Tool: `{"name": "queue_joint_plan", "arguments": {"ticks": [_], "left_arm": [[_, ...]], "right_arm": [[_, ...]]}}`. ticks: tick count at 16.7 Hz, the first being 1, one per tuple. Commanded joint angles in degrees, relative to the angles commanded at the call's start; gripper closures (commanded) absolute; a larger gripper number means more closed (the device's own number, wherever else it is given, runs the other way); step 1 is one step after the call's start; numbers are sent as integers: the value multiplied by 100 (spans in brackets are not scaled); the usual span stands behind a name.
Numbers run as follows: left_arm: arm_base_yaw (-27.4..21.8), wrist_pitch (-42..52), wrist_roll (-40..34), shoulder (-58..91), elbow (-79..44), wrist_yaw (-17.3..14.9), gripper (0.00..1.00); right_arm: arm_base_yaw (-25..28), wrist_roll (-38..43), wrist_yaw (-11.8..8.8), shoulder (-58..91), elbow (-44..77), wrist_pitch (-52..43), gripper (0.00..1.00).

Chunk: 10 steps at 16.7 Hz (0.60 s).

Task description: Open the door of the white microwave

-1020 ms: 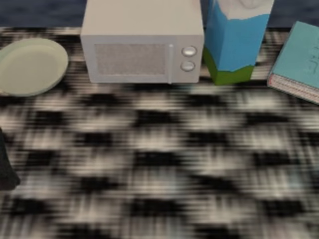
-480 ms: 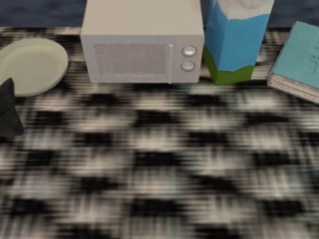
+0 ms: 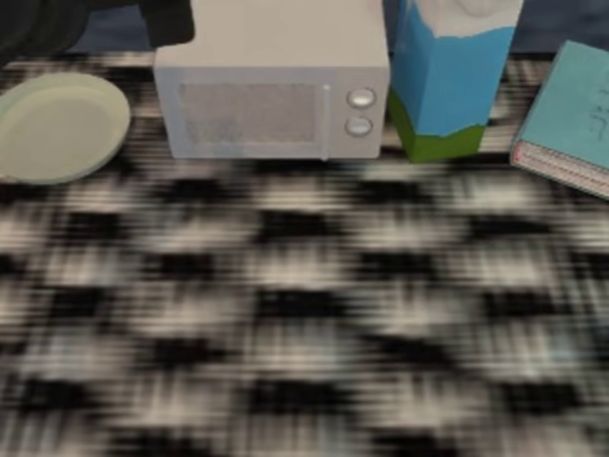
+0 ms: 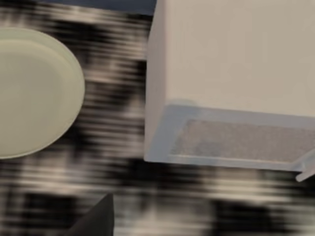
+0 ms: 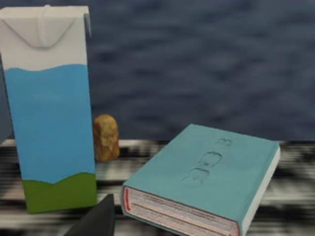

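While the white microwave (image 3: 272,76) sits at the table's (image 3: 304,324) far edge with the door (image 3: 249,116) shut, the left arm (image 3: 57,21) hangs over its rear left corner — fingers' state impossible to tell — beside a pale green plate (image 3: 59,126).

No readable text anywhere. Teal book (image 5: 206,172), beside the carton (image 5: 51,113): embossed marks on cover, shapes only, not legible. Carton: plain blue, white and green bands, no lettering. White microwave (image 3: 273,81), left of carton: knobs unmarked, no brand visible.
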State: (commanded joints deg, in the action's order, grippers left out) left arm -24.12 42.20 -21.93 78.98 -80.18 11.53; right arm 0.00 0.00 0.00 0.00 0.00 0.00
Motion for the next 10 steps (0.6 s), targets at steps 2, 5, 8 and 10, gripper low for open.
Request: {"name": "queue_joint_plan", "arguments": {"ticks": [2,5,8,10], "left_arm": [[-330,613,-314,1186,-1214,176,0],[-778,1422,-731,2783,-2856,403,0],[-1147,2057,-1061,4054,-4178,573,0],[-1331,2357,-1217,4651,-4795,650,0]], "right_arm": [[0,0,0,0,0,0,0],[0,0,0,0,0,0,0],[0,0,0,0,0,0,0],[0,0,0,0,0,0,0]]}}
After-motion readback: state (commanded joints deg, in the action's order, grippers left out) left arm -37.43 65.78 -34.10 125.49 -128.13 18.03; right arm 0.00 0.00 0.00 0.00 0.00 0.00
